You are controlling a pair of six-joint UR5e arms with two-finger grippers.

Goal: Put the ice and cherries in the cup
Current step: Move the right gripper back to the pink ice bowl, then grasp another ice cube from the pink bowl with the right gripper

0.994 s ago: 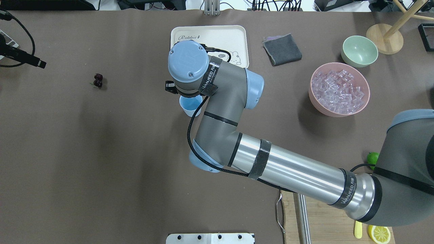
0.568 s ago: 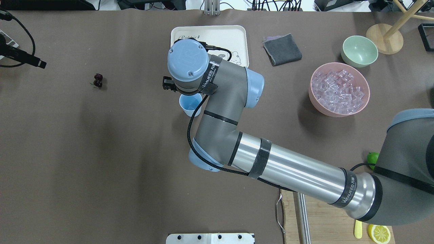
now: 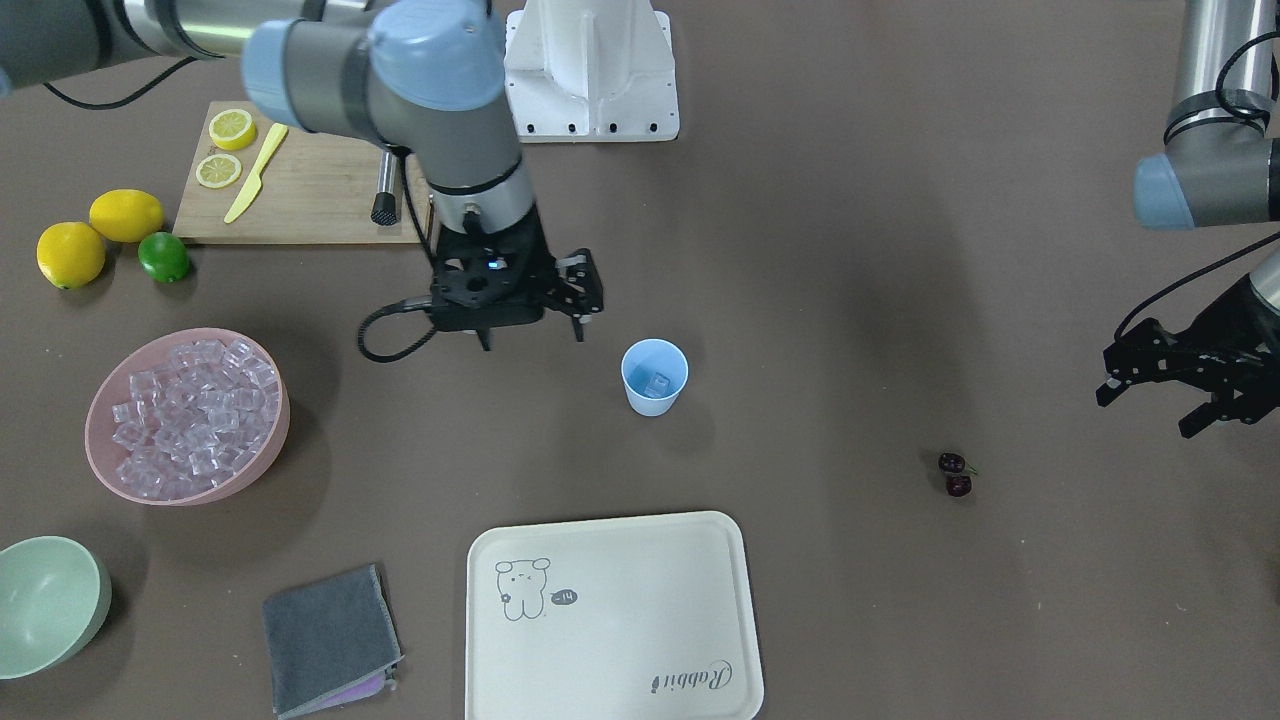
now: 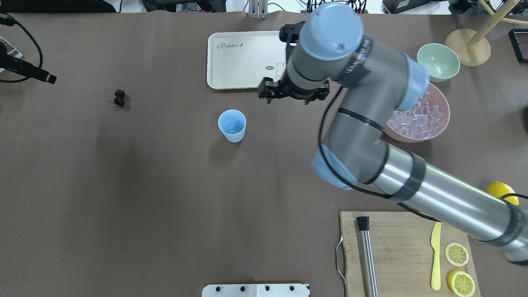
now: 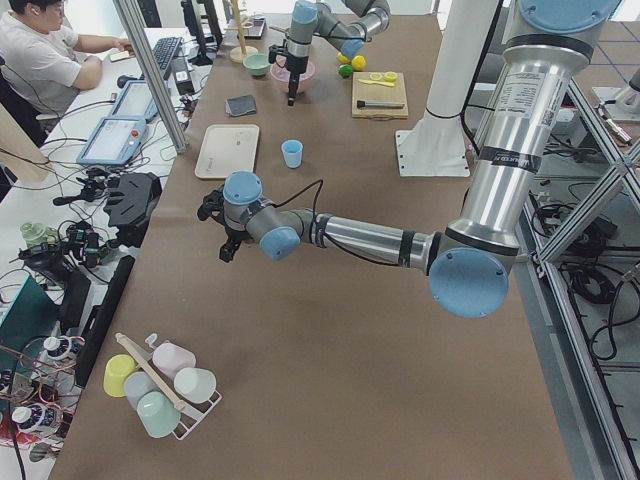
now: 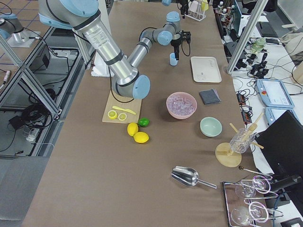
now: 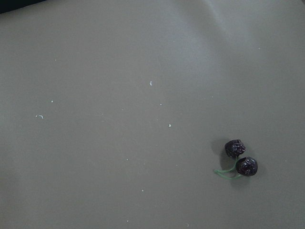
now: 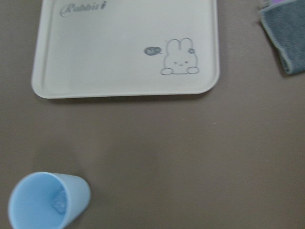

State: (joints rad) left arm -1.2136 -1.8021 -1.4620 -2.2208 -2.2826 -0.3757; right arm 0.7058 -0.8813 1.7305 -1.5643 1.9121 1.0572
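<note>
The small light-blue plastic cup (image 3: 648,400) stands upright on the brown surface (image 3: 850,250) near its middle. It is on the robot's side of the cream rectangular tray (image 3: 620,640) with the rabbit drawing, and apart from it. A single clear ice cube (image 3: 657,383) lies at the bottom of the cup; the right wrist view shows it there as a pale glassy lump. The bulk of the clear ice (image 3: 180,420) is heaped in the round pink bowl (image 3: 280,435), well apart from the cup on the robot's right.

The pair of very dark red cherries (image 3: 955,476), joined by thin green stems, lies on the surface well apart from the cup on the robot's left. In the left wrist view they sit low and to the right, both fruits resting on the surface, with the stems curving beneath them.

The right gripper (image 3: 532,338) hangs above the surface between the pink bowl and the cup, clear of both. It points down with its fingers spread and nothing between them. The left gripper (image 3: 1150,410) hovers near the cherries without touching them; its fingers are also apart and empty.

A folded grey cloth (image 3: 330,640) lies beside the tray.
</note>
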